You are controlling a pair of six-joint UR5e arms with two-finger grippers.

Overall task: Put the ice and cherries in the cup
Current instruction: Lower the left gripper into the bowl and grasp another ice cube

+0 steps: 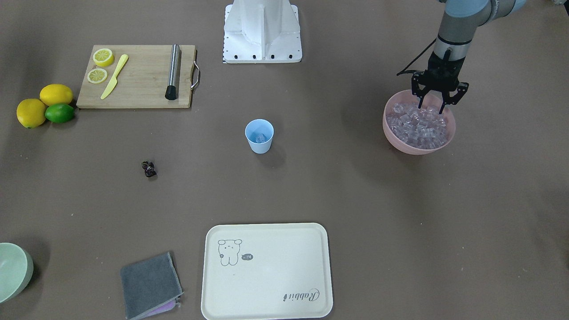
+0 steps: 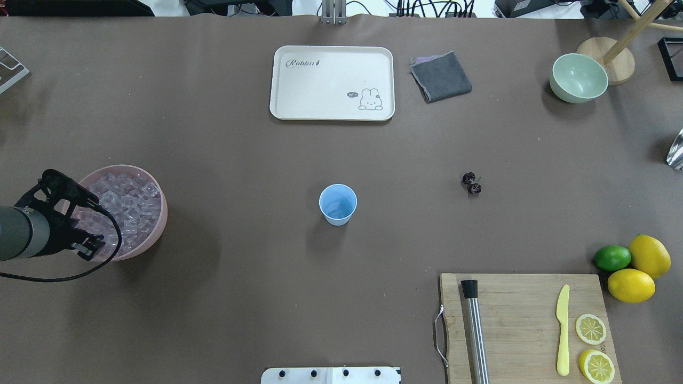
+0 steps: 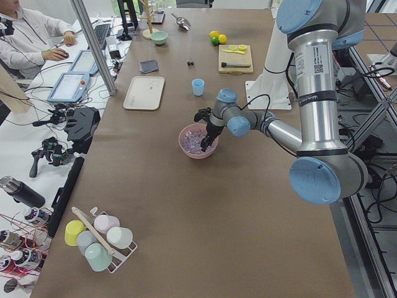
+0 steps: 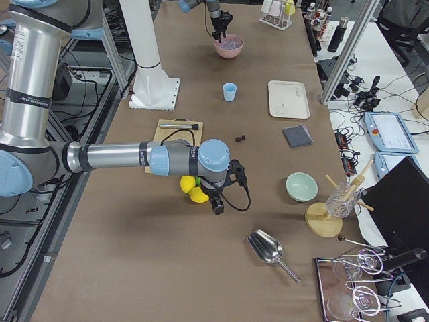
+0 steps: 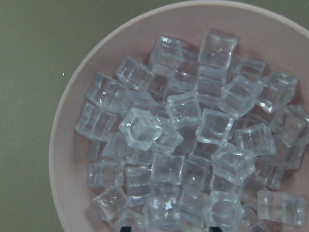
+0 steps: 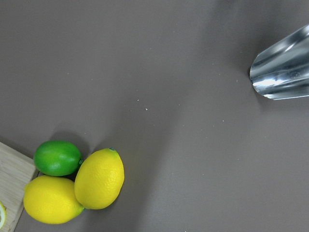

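Left claw point(image 1: 431, 108): partly open, empty, above clear ice cubes point(image 1: 418, 129), right.
Right claw point(image 4: 216, 208): wide open, empty.
Light-blue plastic cup point(image 1: 259, 144), centre: maybe one cube inside.
Dark red cherries point(image 1: 149, 169): not in yet.

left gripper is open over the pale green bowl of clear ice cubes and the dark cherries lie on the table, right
Only the bowl is wrong. The exterior front-facing view shows the open left gripper over the round pink plastic bowl of clear ice cubes, not a pale green one. The dark red cherries do lie on the brown table.
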